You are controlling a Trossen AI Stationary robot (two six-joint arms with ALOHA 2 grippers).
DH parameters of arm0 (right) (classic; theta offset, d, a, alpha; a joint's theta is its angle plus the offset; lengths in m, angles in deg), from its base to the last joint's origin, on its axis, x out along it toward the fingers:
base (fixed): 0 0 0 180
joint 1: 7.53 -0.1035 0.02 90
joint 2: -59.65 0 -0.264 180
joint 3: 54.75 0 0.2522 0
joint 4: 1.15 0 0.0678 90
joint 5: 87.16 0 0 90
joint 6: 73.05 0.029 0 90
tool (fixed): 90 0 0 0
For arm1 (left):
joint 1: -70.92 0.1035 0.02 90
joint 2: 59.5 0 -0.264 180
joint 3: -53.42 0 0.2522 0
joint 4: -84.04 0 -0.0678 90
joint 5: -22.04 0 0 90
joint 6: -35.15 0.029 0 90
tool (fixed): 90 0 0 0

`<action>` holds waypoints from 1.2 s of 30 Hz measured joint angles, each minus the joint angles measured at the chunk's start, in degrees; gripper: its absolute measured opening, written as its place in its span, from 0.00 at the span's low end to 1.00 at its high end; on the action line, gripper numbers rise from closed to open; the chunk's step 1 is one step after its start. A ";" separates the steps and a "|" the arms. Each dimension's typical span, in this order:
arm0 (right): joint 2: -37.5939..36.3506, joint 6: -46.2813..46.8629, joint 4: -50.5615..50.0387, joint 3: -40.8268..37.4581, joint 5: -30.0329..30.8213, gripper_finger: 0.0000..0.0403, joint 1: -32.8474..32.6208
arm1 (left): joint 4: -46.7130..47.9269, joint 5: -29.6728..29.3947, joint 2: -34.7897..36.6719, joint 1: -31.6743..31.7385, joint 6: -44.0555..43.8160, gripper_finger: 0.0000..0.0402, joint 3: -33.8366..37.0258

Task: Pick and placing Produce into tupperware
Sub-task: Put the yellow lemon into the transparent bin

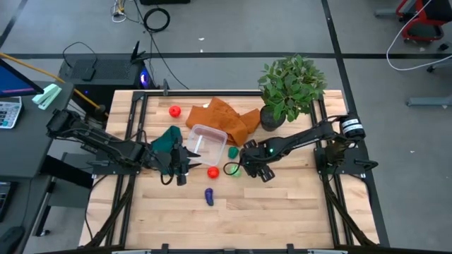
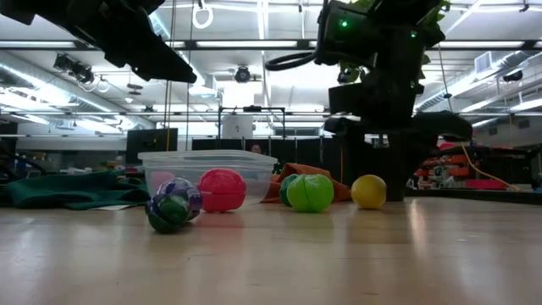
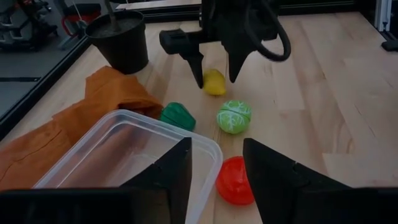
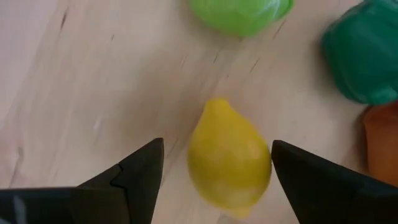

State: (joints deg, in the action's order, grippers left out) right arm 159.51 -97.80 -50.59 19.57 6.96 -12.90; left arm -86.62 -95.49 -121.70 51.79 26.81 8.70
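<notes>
Between right end effector (image 4: 214, 180) fingers, lemon (image 4: 229, 158).

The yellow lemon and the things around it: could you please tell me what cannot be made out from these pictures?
- Lemon: in the high view the right gripper covers it.
- Contact: the wrist view shows open fingers either side of the lemon, but not whether they touch it.
- Tupperware: the left gripper cuts off its near side in the left wrist view.
- Second red piece: too small to identify.
</notes>
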 joint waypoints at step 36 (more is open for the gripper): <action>0.50 -0.69 -6.97 6.62 1.57 0.39 -0.04 | 0.36 -0.01 0.00 -0.04 -1.01 0.36 0.00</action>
State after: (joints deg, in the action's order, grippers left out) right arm 160.01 -98.50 -57.55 26.19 8.53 -12.94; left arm -86.26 -95.50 -121.70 51.74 25.80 8.70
